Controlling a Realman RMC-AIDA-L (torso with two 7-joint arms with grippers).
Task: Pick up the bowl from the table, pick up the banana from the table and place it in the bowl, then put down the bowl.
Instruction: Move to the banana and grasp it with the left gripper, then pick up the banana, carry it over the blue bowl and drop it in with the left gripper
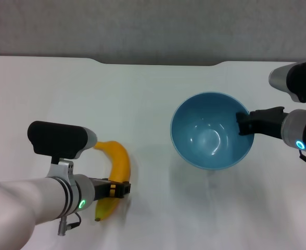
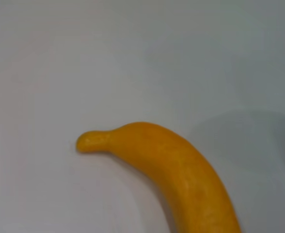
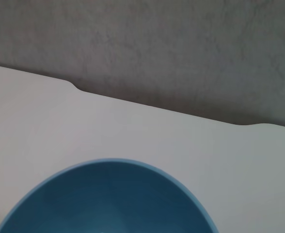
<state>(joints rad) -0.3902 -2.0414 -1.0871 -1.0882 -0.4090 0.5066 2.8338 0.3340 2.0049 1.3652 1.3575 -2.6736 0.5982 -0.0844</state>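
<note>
The white table (image 1: 142,104) carries everything. The light blue bowl (image 1: 211,130) sits in the right gripper (image 1: 245,124), whose jaws are clamped on its rim at the side nearest that arm. Well apart, the banana (image 1: 117,166) lies curved on the table, the left gripper (image 1: 123,188) open around its lower part.

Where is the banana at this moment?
In the head view, the banana lies on the table, on the robot's left, at the left pincer and apart from the bowl.
</note>
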